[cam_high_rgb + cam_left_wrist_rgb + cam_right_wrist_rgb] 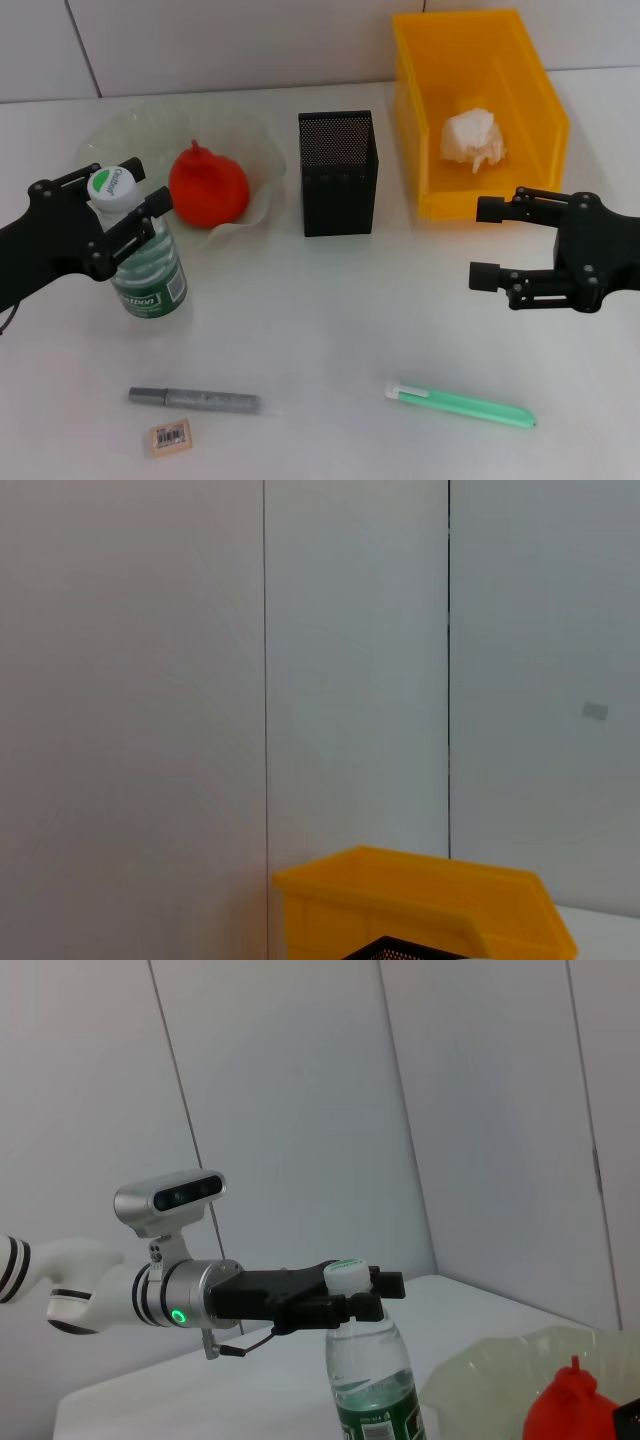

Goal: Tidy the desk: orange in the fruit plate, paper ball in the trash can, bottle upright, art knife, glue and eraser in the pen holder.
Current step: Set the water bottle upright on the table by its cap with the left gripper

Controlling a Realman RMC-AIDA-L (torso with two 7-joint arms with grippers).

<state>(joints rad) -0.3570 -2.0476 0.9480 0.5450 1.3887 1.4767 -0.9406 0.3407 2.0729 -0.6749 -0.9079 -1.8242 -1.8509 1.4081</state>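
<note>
The bottle (148, 262) stands upright at the left of the table, and my left gripper (147, 185) is shut on its neck just under the white cap; the right wrist view shows the same grip on the bottle (374, 1385) by the left gripper (366, 1293). The orange (208, 186) lies in the fruit plate (255, 150). The paper ball (473, 139) lies in the yellow trash can (540, 95). Between them stands the black mesh pen holder (338, 173). A green art knife (460, 405), a grey glue stick (195, 400) and the eraser (169, 437) lie near the front edge. My right gripper (484, 242) hovers open and empty at the right.
The left wrist view shows only the wall, the trash can (420, 905) and the pen holder's rim (400, 950). The orange (570, 1410) and plate (490, 1375) appear in the right wrist view. Bare white tabletop lies between the pen holder and the front items.
</note>
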